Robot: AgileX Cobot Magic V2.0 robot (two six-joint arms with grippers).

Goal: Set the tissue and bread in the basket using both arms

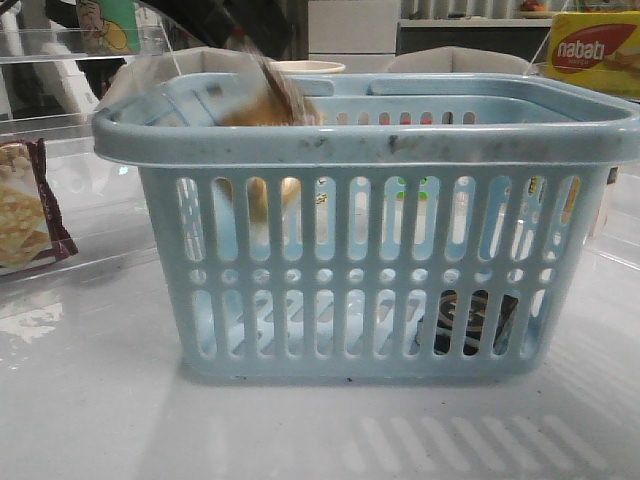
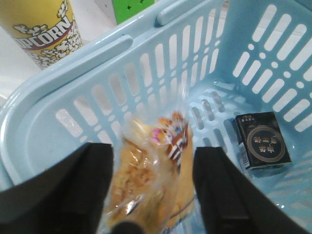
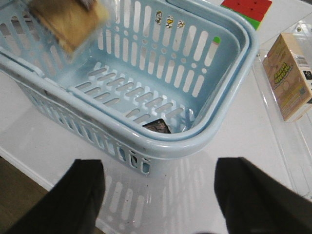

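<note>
Far left of the front view, a maroon-edged bag of pale crackers (image 1: 25, 205) lies on the white table (image 1: 90, 400), well apart from the large light-blue slotted plastic basket (image 1: 370, 145); a yellow popcorn tub (image 2: 41, 27) shows beyond the basket's rim in the left wrist view.

Left gripper (image 2: 151, 195): two black fingers (image 2: 73, 190) spread wide, the small golden-brown bun of bread in its crinkly clear wrapper (image 2: 146, 175) lying in the gap between them; the wrapper is blurred, and contact with either finger cannot be told, so whether the bread is gripped or loose is unclear; in the front view the bread (image 1: 265, 100) is a brown smear at the basket's rim on its left side, partly above the rim, partly seen through the slots; the right wrist view shows it (image 3: 68, 19) blurred over the basket's interior.

Inside the basket, toward its right end, the small dark tissue packet with pale round markings (image 2: 263, 141) lies flat on the floor, close to the side wall; it shows as a dark patch through the lower slots in the front view (image 1: 475, 320).

Right gripper (image 3: 161, 195): outside the basket, over bare table just beside the rim; fingers wide apart, nothing between them.

Far right, a yellow-and-red "nabati" box (image 1: 590, 50) stands behind the basket; a tan carton (image 3: 290, 75) lies on the table.
</note>
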